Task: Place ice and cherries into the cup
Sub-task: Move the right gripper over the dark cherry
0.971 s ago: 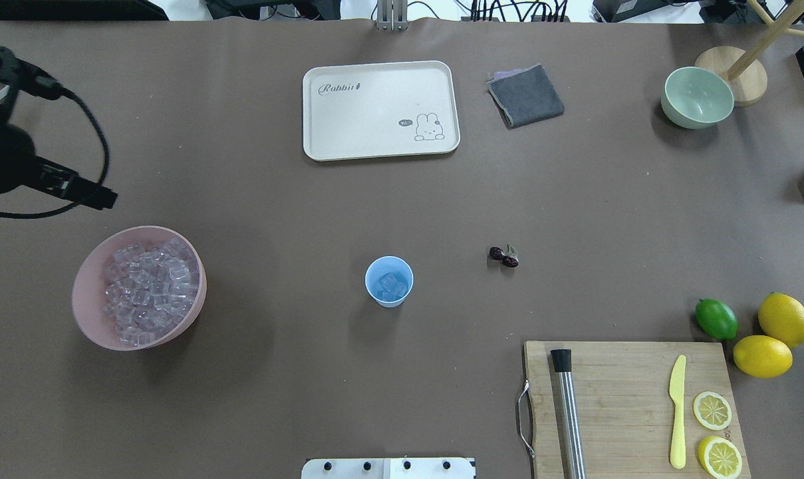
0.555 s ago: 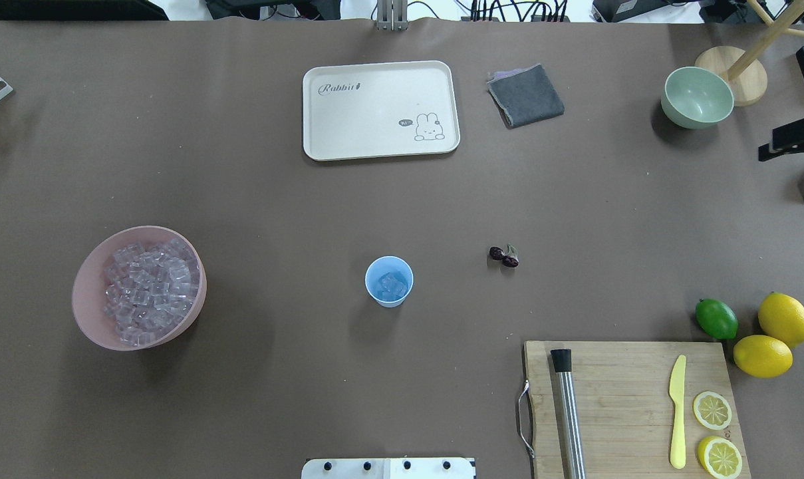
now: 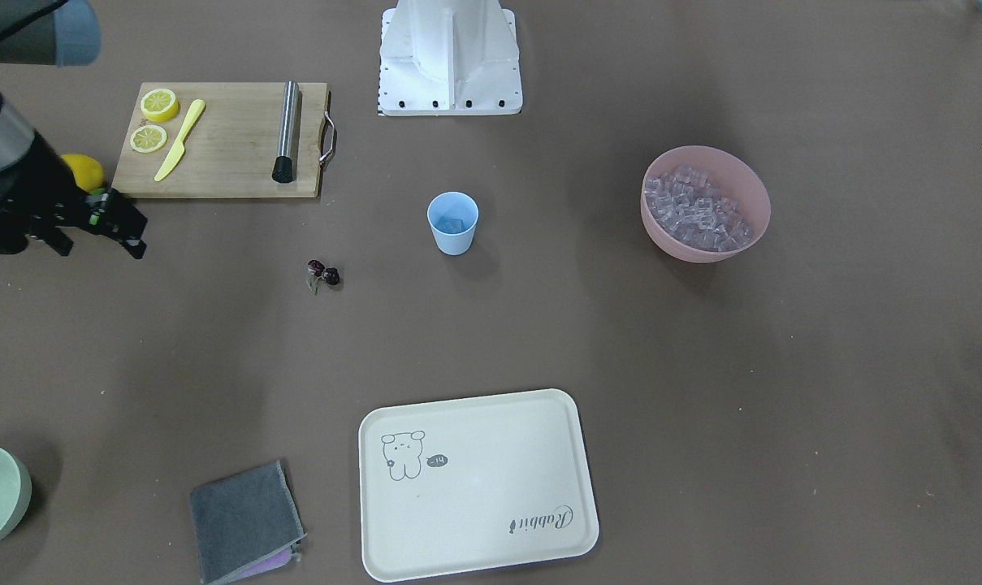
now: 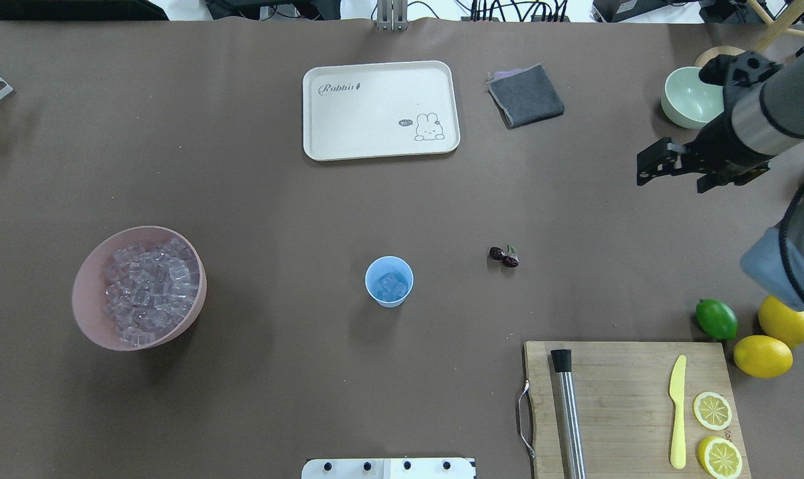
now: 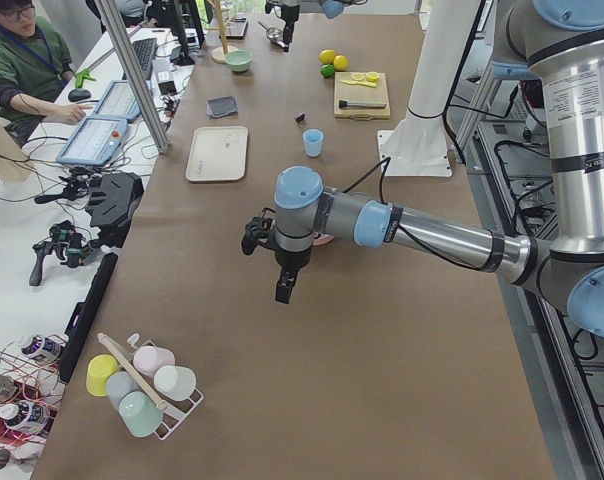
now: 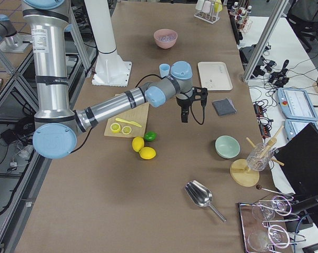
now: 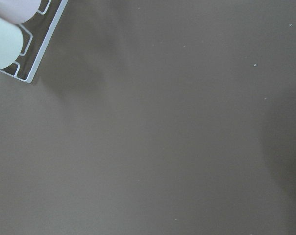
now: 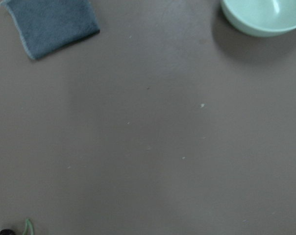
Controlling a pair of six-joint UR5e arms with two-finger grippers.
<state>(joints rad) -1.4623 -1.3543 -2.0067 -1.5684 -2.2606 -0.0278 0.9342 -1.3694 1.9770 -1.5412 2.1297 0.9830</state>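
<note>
1. Only the left side view fully shows my left gripper (image 5: 282, 291). It hangs fingers-down over bare table, and I cannot tell whether it is clenched.
2. Overhead, my right gripper (image 4: 646, 169) hovers pointing down, fingers parted and empty.
3. The cherries (image 4: 504, 256) lie well apart from it. The cup (image 4: 389, 281) stands beyond them with ice (image 4: 392, 287) inside.
4. More ice fills the pink bowl (image 4: 86, 286).

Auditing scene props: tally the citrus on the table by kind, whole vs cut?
Whole round yellow lemons: 2
Whole green lime: 1
Cut yellow lemon rounds: 2
Total: 5
</note>
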